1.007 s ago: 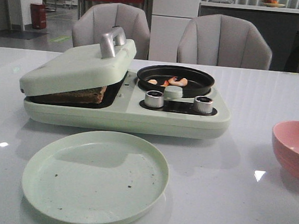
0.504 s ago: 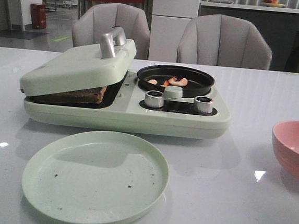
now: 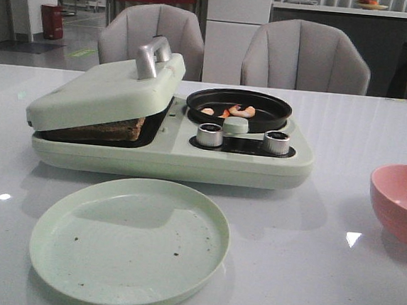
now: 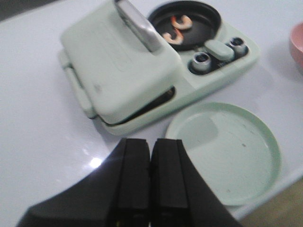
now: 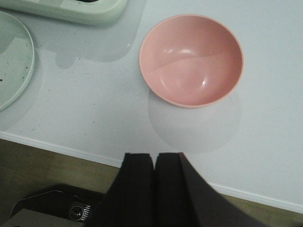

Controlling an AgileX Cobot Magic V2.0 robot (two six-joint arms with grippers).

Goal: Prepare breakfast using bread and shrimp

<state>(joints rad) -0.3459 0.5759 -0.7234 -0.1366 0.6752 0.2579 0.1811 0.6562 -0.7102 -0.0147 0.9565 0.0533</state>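
Note:
The bread (image 3: 100, 129) lies inside the pale green breakfast maker (image 3: 168, 153), under its lid (image 3: 109, 87) that rests slightly ajar; only a brown edge shows. Small pink-orange shrimp (image 3: 237, 112) lie in the round black pan (image 3: 239, 106) on the maker's right side, and the same shrimp (image 4: 177, 29) show in the left wrist view. My left gripper (image 4: 151, 144) hangs shut and empty above the table, short of the maker and the green plate (image 4: 227, 149). My right gripper (image 5: 155, 158) is shut and empty over the table's front edge, near the pink bowl (image 5: 191, 59).
An empty pale green plate (image 3: 129, 240) with a few crumbs sits in front of the maker. The pink bowl (image 3: 402, 202) stands at the right. Two silver knobs (image 3: 210, 134) face front on the maker. Two grey chairs (image 3: 306, 58) stand behind the table.

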